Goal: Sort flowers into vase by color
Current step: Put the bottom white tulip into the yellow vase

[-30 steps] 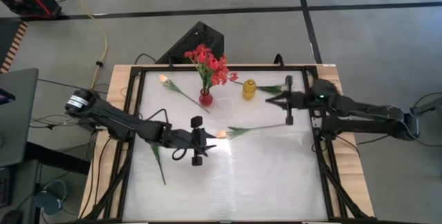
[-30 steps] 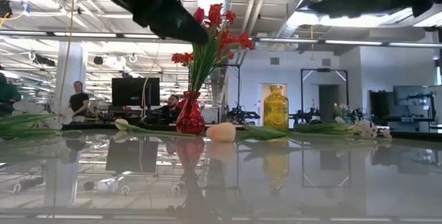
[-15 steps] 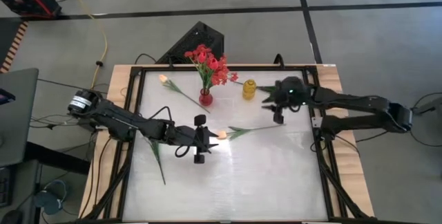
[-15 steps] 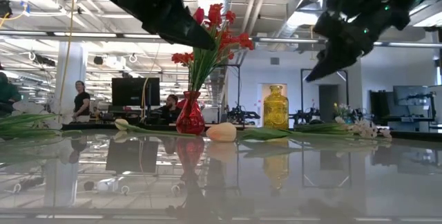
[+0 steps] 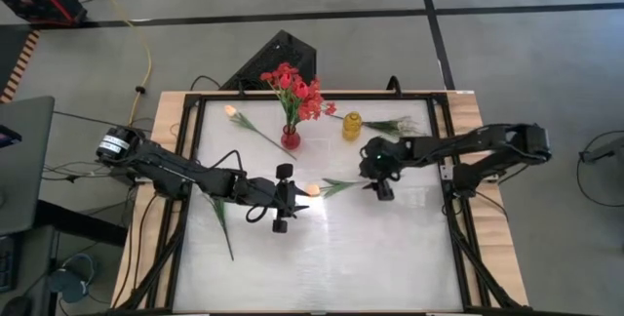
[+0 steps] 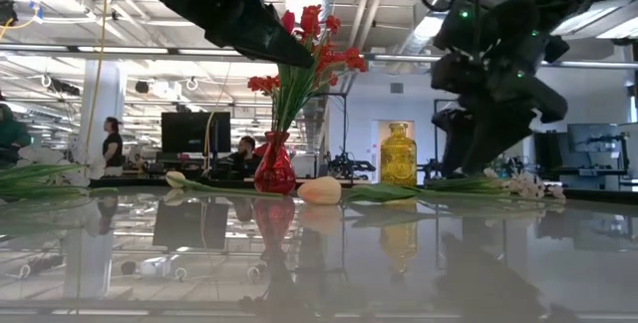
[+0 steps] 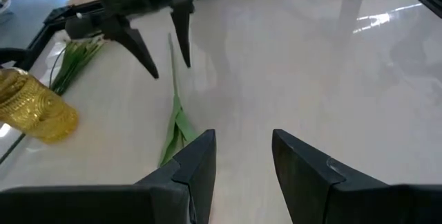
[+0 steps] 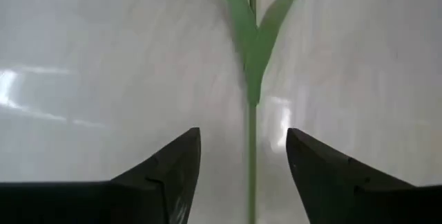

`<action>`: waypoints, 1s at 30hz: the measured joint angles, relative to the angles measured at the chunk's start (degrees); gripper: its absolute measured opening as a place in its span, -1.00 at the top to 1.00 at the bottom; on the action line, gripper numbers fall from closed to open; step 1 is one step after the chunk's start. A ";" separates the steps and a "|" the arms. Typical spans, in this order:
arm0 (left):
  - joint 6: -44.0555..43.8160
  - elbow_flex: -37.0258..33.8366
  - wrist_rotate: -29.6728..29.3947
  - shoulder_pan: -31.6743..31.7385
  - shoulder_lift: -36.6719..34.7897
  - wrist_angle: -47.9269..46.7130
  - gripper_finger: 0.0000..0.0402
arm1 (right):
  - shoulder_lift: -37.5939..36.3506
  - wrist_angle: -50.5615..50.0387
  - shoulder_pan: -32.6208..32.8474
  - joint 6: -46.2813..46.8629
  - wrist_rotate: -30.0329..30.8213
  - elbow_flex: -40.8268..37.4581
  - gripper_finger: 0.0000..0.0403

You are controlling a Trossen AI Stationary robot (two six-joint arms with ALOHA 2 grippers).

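A pale peach tulip [image 5: 314, 189] lies flat on the white table, its green stem [image 8: 251, 148] running toward the right edge. My right gripper [image 5: 378, 181] hangs open just over that stem, pointing steeply down, with one finger on either side of it [image 8: 242, 158] and touching nothing. My left gripper [image 5: 295, 199] is open and empty [image 7: 242, 155], well above the table beside the tulip's head. At the far side, a red vase [image 5: 291, 140] holds red flowers [image 5: 295, 90], and a yellow vase [image 5: 351, 126] stands next to it.
A second peach tulip [image 5: 232, 111] lies at the far left, its stem slanting toward the red vase. White-blossom sprigs [image 5: 395, 124] lie right of the yellow vase. A green stem [image 5: 222, 223] lies near the left edge. A black frame [image 5: 450, 199] rims the table.
My right gripper has come from the far right of the table toward its middle and down, tipping from nearly level to steeply down. Its fingers have opened and now stand either side of the lying tulip's stem. The tulip has not moved.
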 joint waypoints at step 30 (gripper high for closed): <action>0.37 0.00 0.79 0.15 -0.02 -0.63 0.34 | -12.14 -7.11 2.13 -3.25 0.00 7.36 0.91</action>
